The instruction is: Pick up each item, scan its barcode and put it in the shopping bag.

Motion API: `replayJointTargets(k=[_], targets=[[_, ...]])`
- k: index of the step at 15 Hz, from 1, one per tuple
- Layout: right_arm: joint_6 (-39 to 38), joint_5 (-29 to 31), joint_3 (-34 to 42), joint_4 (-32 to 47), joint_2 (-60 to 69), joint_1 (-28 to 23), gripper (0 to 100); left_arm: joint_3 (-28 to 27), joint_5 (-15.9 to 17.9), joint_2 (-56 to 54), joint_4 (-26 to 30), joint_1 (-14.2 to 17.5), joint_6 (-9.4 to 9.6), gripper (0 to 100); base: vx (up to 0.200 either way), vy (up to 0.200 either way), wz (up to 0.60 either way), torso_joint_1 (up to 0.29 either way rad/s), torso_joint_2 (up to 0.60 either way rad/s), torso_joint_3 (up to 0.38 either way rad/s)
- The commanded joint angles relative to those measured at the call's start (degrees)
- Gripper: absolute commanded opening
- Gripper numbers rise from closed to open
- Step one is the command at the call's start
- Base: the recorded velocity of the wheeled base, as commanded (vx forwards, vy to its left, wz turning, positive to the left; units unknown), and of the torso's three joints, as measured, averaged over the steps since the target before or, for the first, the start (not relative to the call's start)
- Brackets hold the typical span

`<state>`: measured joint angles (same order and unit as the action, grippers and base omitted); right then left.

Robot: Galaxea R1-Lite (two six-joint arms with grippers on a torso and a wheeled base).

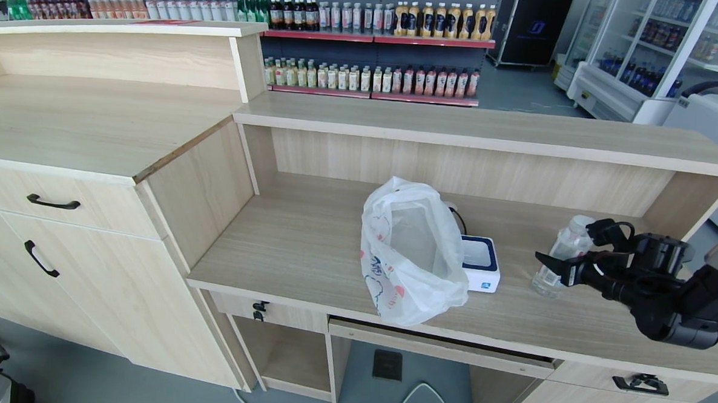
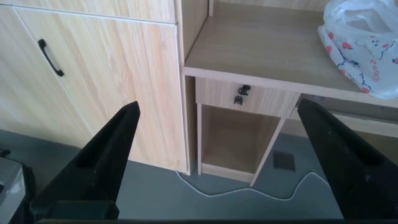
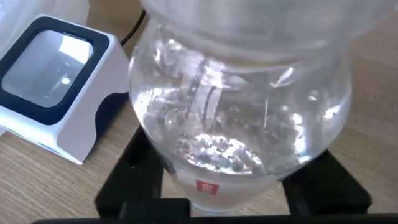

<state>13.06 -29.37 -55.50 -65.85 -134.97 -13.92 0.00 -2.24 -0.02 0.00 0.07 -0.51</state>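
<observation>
Fingers of the left gripper [image 2: 217, 103] are hanging spread and empty, while the right gripper [image 1: 575, 253] is sitting around the water bottle [image 3: 236, 106] on the tabletop [image 1: 296, 247], its hold closed on it, so this 1 item is awaiting the seemingly empty shopping bag [image 1: 408, 252] and the scanner [image 1: 482, 261].

Head camera high over the counter [image 1: 296, 247]; left wrist low, bag [image 2: 364, 50] in common; right wrist close upon the bottle [image 3: 239, 112].
</observation>
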Motion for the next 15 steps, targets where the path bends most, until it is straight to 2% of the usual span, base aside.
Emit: replayJointTargets(k=[1,7,8,10,13,15], targets=[[0.0,0.0,-0.7,0.0,-0.7,-0.1,0,0.0,0.0,0.0,0.0,0.0,-0.02,100,0.000,0.000,0.00,0.000,0.00,0.000],[-1.2,0.4,1.1,1.1,4.3,-0.1,0,0.0,0.0,0.0,0.0,0.0,-0.02,100,0.000,0.000,0.00,0.000,0.00,0.000],[-2.4,0.1,1.4,3.5,7.4,-0.4,0,0.0,0.0,0.0,0.0,0.0,-0.02,100,0.000,0.000,0.00,0.000,0.00,0.000],[-10.5,0.2,1.3,11.3,17.5,-0.1,0,0.0,0.0,0.0,0.0,0.0,-0.02,100,0.000,0.000,0.00,0.000,0.00,0.000],[-22.0,-0.9,0.5,27.4,35.1,3.4,0,0.0,0.0,0.0,0.0,0.0,-0.02,100,0.000,0.000,0.00,0.000,0.00,0.000],[-27.1,-5.8,-1.0,34.0,43.6,6.3,0,0.0,0.0,0.0,0.0,0.0,-0.02,100,0.000,0.000,0.00,0.000,0.00,0.000]])
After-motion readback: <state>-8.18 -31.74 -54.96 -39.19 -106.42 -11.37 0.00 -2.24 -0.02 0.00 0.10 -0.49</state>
